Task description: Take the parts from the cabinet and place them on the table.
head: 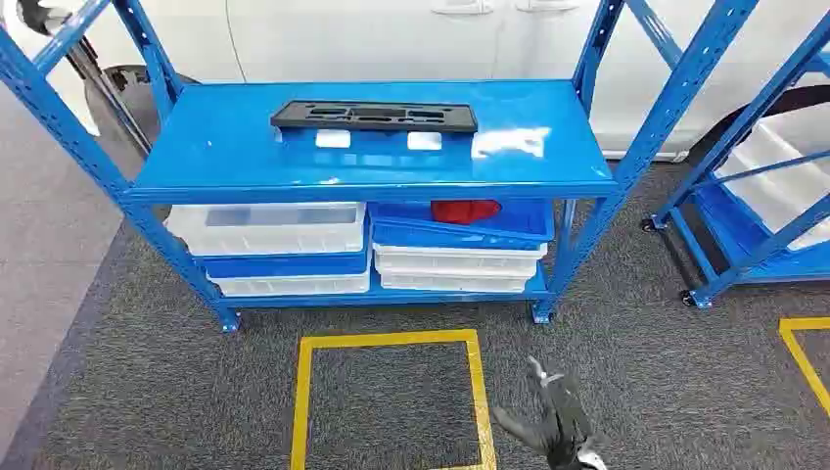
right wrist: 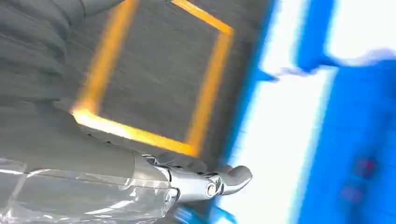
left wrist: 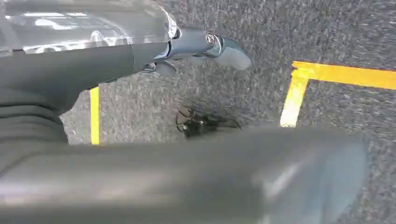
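A long black part (head: 374,117) lies flat near the back of the blue cabinet's top shelf (head: 225,147). My right hand (head: 558,423) hangs low over the grey carpet in front of the cabinet, well below and short of the part, fingers spread and holding nothing. The right wrist view, blurred, has that hand (right wrist: 205,184) over a yellow floor line with the blue cabinet beyond. My left hand (left wrist: 196,46) hangs above the carpet with its fingers straight and nothing in it.
Clear and blue bins (head: 269,227) fill the lower shelf; one blue bin holds a red thing (head: 466,211). A yellow taped square (head: 303,392) marks the floor before the cabinet. A second blue rack (head: 763,196) stands at the right, a white car (head: 391,39) behind.
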Controlling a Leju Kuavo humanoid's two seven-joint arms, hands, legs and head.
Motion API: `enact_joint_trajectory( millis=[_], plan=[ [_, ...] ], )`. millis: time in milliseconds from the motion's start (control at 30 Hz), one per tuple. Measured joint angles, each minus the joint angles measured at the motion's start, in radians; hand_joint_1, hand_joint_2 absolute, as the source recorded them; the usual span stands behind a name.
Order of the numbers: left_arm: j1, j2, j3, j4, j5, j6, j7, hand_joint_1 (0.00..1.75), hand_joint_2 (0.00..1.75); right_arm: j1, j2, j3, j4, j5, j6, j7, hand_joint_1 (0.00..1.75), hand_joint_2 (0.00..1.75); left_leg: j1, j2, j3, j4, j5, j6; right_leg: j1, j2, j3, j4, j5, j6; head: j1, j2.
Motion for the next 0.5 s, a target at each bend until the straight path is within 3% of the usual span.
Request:
enact_joint_trajectory(
  millis=[33, 67, 167, 233, 267, 333, 367, 400, 433, 500],
  plan=[
    [-0.002, 0.0, -0.002, 0.001, 0.006, 0.001, -0.003, 0.0, 0.0, -0.01, 0.0, 0.012, -0.033, -0.006, -0.004, -0.009, 0.0, 1.75, 0.0, 0.0, 0.0, 0.006, -0.006, -0.005, -0.001, 0.0, 0.035, -0.084, 0.035, -0.002, 0.0, 0.0],
    [-0.005, 0.0, -0.002, 0.005, 0.014, 0.003, -0.007, 0.0, 0.0, -0.023, -0.001, 0.025, -0.061, -0.01, -0.01, -0.015, 0.0, 1.75, -0.007, 0.0, -0.009, 0.013, -0.012, -0.014, 0.005, 0.002, 0.045, -0.102, 0.013, -0.005, 0.0, 0.0],
    [-0.012, 0.0, -0.004, 0.01, 0.03, 0.007, -0.015, 0.0, 0.0, -0.046, -0.001, 0.075, -0.154, -0.016, -0.041, -0.032, 0.0, 1.75, -0.002, -0.001, -0.013, 0.011, -0.009, -0.031, 0.013, 0.003, 0.037, -0.102, 0.015, -0.026, 0.0, 0.0],
    [-0.013, -0.001, -0.005, 0.014, 0.04, 0.009, -0.019, 0.0, 0.0, -0.073, -0.001, 0.112, -0.205, -0.008, -0.074, -0.039, 0.0, 1.75, 0.001, 0.001, -0.012, 0.018, -0.018, -0.042, 0.006, 0.002, 0.04, -0.114, 0.022, -0.043, 0.0, 0.0],
    [-0.016, -0.002, -0.006, 0.015, 0.047, 0.009, -0.022, 0.0, 0.0, -0.093, 0.0, 0.138, -0.225, 0.004, -0.094, -0.044, 0.0, 1.75, 0.001, 0.005, -0.029, 0.058, -0.045, -0.046, 0.006, 0.002, 0.041, -0.116, 0.023, -0.048, 0.0, 0.0],
    [-0.023, -0.002, -0.007, 0.019, 0.056, 0.009, -0.027, 0.0, 0.0, -0.122, 0.002, 0.189, -0.246, 0.033, -0.136, -0.045, 0.0, 1.75, 0.002, 0.006, -0.105, 0.211, -0.12, -0.053, 0.009, -0.002, 0.04, -0.115, 0.022, -0.053, 0.0, 0.0],
    [-0.024, -0.002, -0.008, 0.023, 0.058, 0.01, -0.027, 0.0, 0.0, -0.132, 0.003, 0.215, -0.252, 0.049, -0.156, -0.045, 0.0, 1.75, 0.002, 0.006, -0.142, 0.283, -0.143, -0.055, 0.011, -0.004, 0.041, -0.115, 0.021, -0.054, 0.0, 0.0],
    [-0.024, -0.002, -0.012, 0.024, 0.063, 0.01, -0.028, 0.0, 0.0, -0.143, 0.007, 0.243, -0.255, 0.07, -0.177, -0.045, 0.0, 1.75, 0.002, 0.007, -0.168, 0.327, -0.145, -0.055, 0.012, -0.005, 0.041, -0.115, 0.02, -0.055, 0.0, 0.0],
    [-0.023, -0.002, -0.014, 0.024, 0.066, 0.011, -0.029, 0.0, 0.0, -0.154, 0.011, 0.267, -0.258, 0.086, -0.196, -0.045, 0.0, 1.75, 0.002, 0.007, -0.168, 0.316, -0.123, -0.054, 0.013, -0.005, 0.043, -0.115, 0.02, -0.055, 0.0, 0.0],
    [-0.026, -0.001, -0.017, 0.026, 0.068, 0.012, -0.03, 0.0, 0.0, -0.181, 0.02, 0.313, -0.268, 0.123, -0.238, -0.045, 0.0, 1.75, 0.001, 0.008, -0.112, 0.177, -0.029, -0.047, 0.015, -0.005, 0.047, -0.114, 0.019, -0.054, 0.0, 0.0]
  ],
)
